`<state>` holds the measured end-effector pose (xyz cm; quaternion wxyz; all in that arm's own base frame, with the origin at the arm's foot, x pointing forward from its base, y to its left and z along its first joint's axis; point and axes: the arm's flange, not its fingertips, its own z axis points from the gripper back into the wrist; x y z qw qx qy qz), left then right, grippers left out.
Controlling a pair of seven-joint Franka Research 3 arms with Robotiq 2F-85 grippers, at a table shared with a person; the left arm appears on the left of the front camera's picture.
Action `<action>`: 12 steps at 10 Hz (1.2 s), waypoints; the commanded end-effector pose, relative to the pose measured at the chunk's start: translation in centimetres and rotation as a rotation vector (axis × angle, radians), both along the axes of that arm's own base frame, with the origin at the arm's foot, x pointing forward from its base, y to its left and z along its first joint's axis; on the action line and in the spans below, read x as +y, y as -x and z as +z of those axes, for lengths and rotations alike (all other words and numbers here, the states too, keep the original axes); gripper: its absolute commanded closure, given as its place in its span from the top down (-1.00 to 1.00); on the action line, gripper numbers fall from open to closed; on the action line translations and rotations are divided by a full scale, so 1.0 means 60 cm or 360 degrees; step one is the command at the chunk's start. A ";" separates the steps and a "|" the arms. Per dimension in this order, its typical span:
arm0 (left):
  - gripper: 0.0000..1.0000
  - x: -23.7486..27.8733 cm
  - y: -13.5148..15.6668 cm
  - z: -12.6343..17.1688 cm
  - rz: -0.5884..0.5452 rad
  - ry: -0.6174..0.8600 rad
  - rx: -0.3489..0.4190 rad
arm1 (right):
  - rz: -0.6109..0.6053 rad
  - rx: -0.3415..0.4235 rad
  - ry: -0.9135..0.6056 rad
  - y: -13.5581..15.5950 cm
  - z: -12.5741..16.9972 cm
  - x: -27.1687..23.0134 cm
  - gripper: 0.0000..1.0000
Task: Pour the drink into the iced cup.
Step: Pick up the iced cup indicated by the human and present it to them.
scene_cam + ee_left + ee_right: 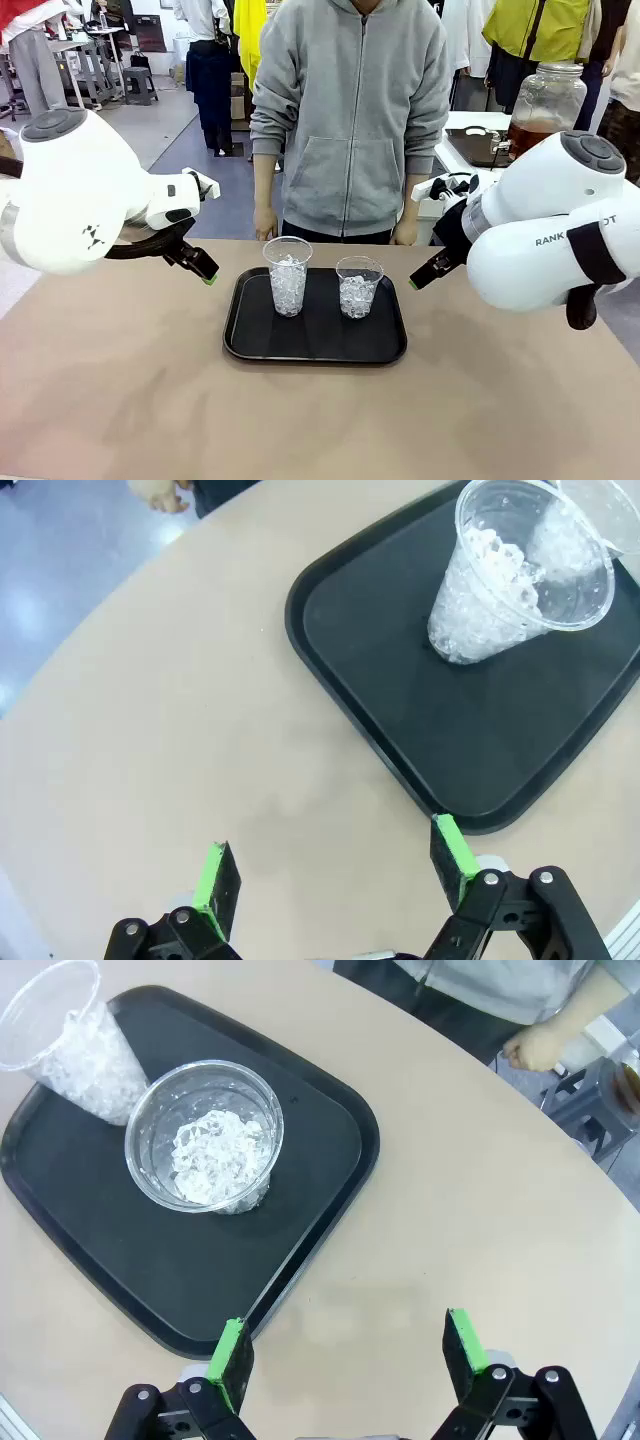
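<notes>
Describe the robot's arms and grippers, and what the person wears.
The left arm and right arm are rounded white shells with dark grey joint caps; the right bears dark lettering and a black band. The left gripper and right gripper are black linkages, each with two fingers tipped in green pads. The person wears a grey hoodie.

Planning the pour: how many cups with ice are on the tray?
2. The taller iced cup stands on the left half of the black tray, and the shorter iced cup stands beside it on the right half, apart. Nothing seems to hide another.
</notes>
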<state>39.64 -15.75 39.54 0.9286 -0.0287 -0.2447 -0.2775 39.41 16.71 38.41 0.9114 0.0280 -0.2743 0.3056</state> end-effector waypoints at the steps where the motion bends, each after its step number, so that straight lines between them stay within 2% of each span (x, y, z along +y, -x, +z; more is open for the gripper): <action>1: 1.00 0.003 0.001 -0.001 -0.0001 0.0011 -0.0013 | -0.0002 0.0001 -0.0015 0.000 0.001 0.001 1.00; 11: 1.00 0.000 0.000 0.000 0.0000 0.0000 0.0000 | 0.0000 0.0000 0.0000 0.000 0.000 0.000 1.00; 12: 1.00 0.002 0.000 0.013 -0.0011 -0.0012 0.0000 | 0.0000 0.0019 -0.0021 -0.003 0.010 -0.004 1.00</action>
